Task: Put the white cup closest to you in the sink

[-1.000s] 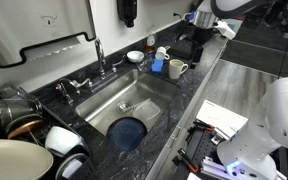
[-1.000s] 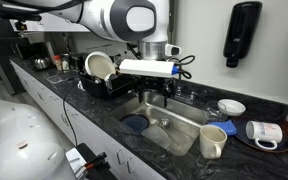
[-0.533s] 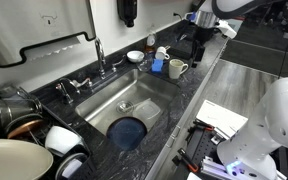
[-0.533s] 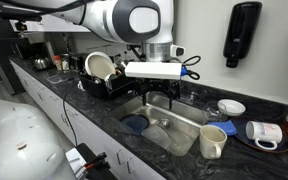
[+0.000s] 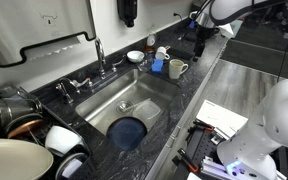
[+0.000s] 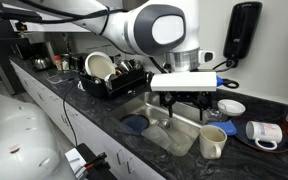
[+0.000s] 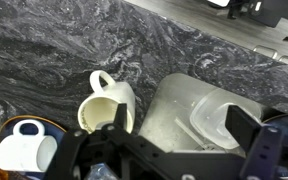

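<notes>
The white cup [image 5: 177, 68] stands upright on the dark marbled counter just beyond the sink's end; it also shows in an exterior view [image 6: 213, 141]. In the wrist view the cup [image 7: 106, 102] is left of centre, its handle pointing up-left. The steel sink [image 5: 134, 95] [image 6: 159, 118] holds a blue dish [image 5: 129, 131]. My gripper [image 6: 189, 100] [image 5: 197, 45] hangs open and empty above the counter beside the cup. In the wrist view its fingers [image 7: 184, 125] straddle a clear plastic container [image 7: 199, 120], the left finger next to the cup's rim.
A blue sponge [image 5: 159, 66] and a shallow white bowl [image 5: 134, 56] [image 6: 230, 107] stand behind the white cup. A second white cup [image 6: 261, 131] lies on its side. The faucet [image 5: 99, 55] is at the sink's back rim. A dish rack [image 6: 109, 75] holds bowls.
The gripper has moved from above the sink toward the counter end where the white cup stands. The cup and other objects have not moved.
</notes>
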{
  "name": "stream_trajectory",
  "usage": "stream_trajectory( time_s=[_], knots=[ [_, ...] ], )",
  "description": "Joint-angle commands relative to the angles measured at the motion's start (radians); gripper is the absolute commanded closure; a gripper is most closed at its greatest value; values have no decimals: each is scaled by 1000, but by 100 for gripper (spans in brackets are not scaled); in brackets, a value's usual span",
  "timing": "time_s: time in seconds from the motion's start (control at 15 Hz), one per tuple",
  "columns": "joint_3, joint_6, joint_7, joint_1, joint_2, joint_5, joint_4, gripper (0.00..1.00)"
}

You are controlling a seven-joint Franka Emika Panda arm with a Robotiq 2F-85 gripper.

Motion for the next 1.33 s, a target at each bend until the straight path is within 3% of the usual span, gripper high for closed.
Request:
stream_trajectory(
  time_s=[0.0, 0.2, 0.47, 1.0, 1.27],
  knots=[
    [-62, 110, -112, -35, 161, 31, 72, 0],
    [-118, 96, -226, -37, 267, 132, 139, 0],
    [-139, 76, -363, -67, 369, 253, 207, 0],
    [-98, 112, -597, -137, 491, 341, 289, 0],
    [-66, 163, -649, -165, 525, 368, 293, 0]
  ],
)
